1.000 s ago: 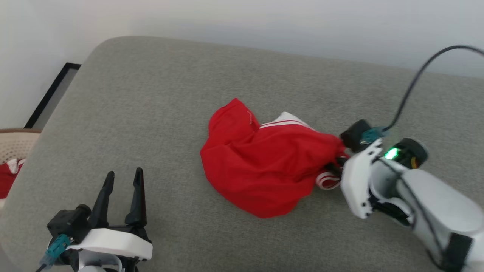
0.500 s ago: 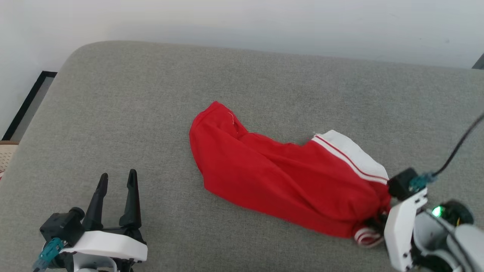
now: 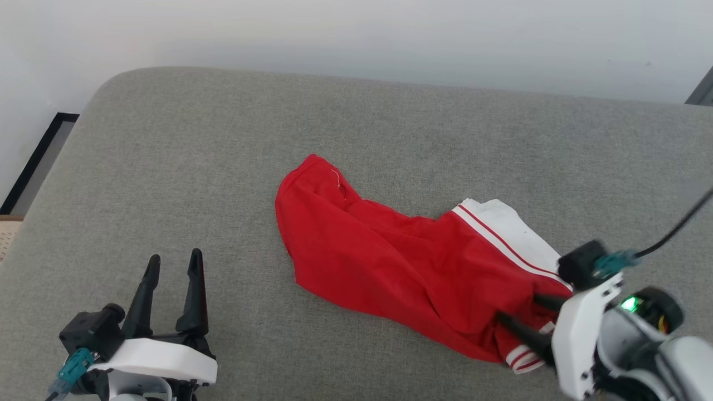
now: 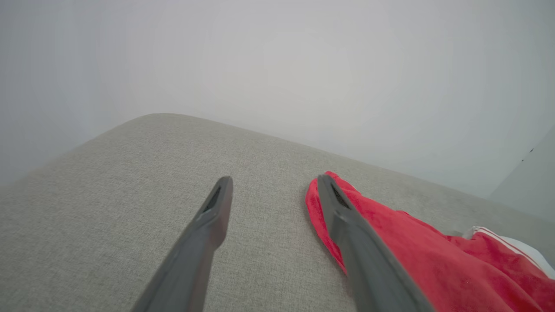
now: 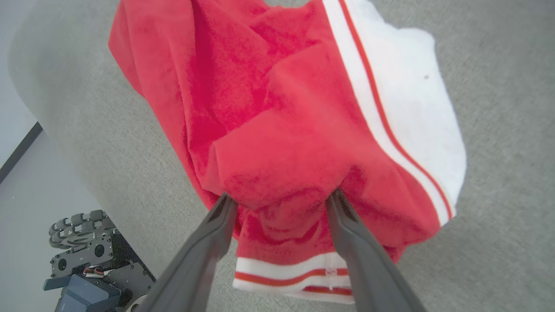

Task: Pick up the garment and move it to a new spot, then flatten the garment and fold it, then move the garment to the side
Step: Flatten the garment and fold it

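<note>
Right gripper is being held wide open, and honestly nothing is being pinched by it from what can be seen. It's being parked right at the garment, close to the near edge of the grey cushioned surface, over toward the right side. In the right wrist view the two dark fingers are being spread on either side of a bulge of red cloth, with the tips being tucked just under a fold and the striped trim being seen lying flat between them. So the garment is being shown crumpled and stretched out in a long heap, running from the middle of the surface down to that near edge, red end pointing toward the far left corner, white sleeve being shown on the side facing the far edge. Left gripper is also being held open and empty, hovering by the near left corner, well apart from the cloth, with plain grey fabric being seen between its tips.
</note>
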### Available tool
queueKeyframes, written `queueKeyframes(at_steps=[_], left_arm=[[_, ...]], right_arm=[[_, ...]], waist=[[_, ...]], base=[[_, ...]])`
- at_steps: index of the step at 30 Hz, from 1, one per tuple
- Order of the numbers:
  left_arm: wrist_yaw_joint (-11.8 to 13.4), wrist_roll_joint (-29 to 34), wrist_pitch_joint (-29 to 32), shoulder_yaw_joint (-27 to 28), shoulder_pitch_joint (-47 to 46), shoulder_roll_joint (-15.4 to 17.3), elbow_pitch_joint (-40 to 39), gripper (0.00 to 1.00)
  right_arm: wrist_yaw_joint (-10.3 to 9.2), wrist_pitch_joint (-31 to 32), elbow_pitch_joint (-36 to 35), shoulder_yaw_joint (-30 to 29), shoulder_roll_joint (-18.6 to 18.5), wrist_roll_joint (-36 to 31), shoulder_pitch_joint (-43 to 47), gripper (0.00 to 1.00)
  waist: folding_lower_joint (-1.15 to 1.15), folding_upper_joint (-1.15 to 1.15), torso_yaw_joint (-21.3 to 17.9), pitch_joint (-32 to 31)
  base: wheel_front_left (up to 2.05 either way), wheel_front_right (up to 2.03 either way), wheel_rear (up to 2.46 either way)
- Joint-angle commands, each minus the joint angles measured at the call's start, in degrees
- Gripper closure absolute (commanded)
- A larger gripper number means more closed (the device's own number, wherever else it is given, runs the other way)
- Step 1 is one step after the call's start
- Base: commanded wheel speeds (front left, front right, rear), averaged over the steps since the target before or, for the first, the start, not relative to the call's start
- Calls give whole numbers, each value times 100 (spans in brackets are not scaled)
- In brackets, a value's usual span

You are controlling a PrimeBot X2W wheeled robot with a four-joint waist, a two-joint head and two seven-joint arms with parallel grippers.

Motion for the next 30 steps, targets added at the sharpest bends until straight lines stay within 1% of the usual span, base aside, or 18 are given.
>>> queueKeyframes(at_steps=[1, 4, 7, 10, 13, 16, 17, 19, 24, 30], left_arm=[[-20, -2, -30, 7, 43, 33, -8, 0], [-20, -9, -30, -17, 52, 38, -9, 0], [-19, -32, -30, -60, 38, 41, 2, 0], [-19, -51, -30, -128, -9, 37, 13, 0], [-19, -70, -30, -210, -56, 39, 28, 0], [-19, -93, -30, -288, -110, 56, 39, 0], [-19, -93, -30, -288, -110, 56, 39, 0], [-19, -117, -29, -342, -153, 58, 41, 0], [-19, -138, -29, -449, -255, 41, 57, 0], [-19, -169, -30, -547, -410, -1, 91, 0]], right_arm=[[0, 118, -257, -199, -6, -46, 42, 0], [0, 310, -535, -525, 75, -59, 11, 0], [0, 419, -650, -820, 124, -75, -116, 0], [0, 297, -487, -1030, 111, -177, -291, 0], [0, 202, -99, -1131, 157, -137, -531, 0], [0, 113, 340, -1030, 72, -171, -810, 0], [0, 113, 340, -1030, 72, -171, -810, 0], [0, 23, 636, -911, 49, -132, -1008, 0], [0, -232, 1453, -547, -66, -83, -1500, 0], [0, -498, 2452, -102, -113, 28, -1959, 0]], waist=[[0, 0, 0, -22], [0, 0, 21, -38], [0, 0, 67, -47], [0, 0, 135, -33], [0, 0, 217, -5], [0, 0, 310, 47], [0, 0, 310, 47], [0, 0, 382, 98], [0, 0, 564, 253], [0, 0, 771, 453]], base=[[0, 0, 0], [0, 0, 0], [0, 0, 0], [0, 0, 0], [0, 0, 0], [0, 0, 0], [0, 0, 0], [0, 0, 0], [0, 0, 0], [0, 0, 0]])
